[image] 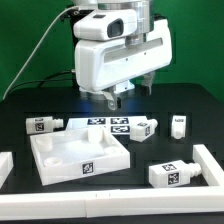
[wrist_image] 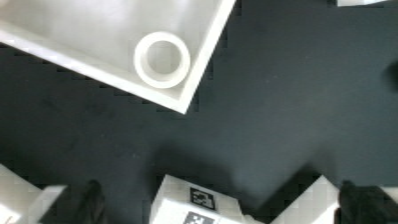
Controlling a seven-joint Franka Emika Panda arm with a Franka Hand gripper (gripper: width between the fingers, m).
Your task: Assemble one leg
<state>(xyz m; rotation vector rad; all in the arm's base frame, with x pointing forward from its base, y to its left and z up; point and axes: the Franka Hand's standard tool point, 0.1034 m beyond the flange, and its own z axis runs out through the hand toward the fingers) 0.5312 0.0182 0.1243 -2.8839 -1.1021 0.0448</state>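
Observation:
My gripper (image: 112,98) hangs open and empty over the back of the table, near the marker board (image: 104,123). Several small white tagged legs lie around: one (image: 42,124) at the exterior view's left, two (image: 143,127) (image: 178,123) at the right, one (image: 172,174) in front. In the wrist view a white tagged block (wrist_image: 201,202), apparently a leg, lies below and between my open gripper's (wrist_image: 214,208) dark fingers (wrist_image: 71,202), untouched. The large white tray's corner hole (wrist_image: 164,58) shows beyond it.
The large white square tray (image: 48,160) lies left of centre in front of the marker board. White bars stand at the table's left edge (image: 5,165) and right edge (image: 210,165). A green wall stands behind the arm.

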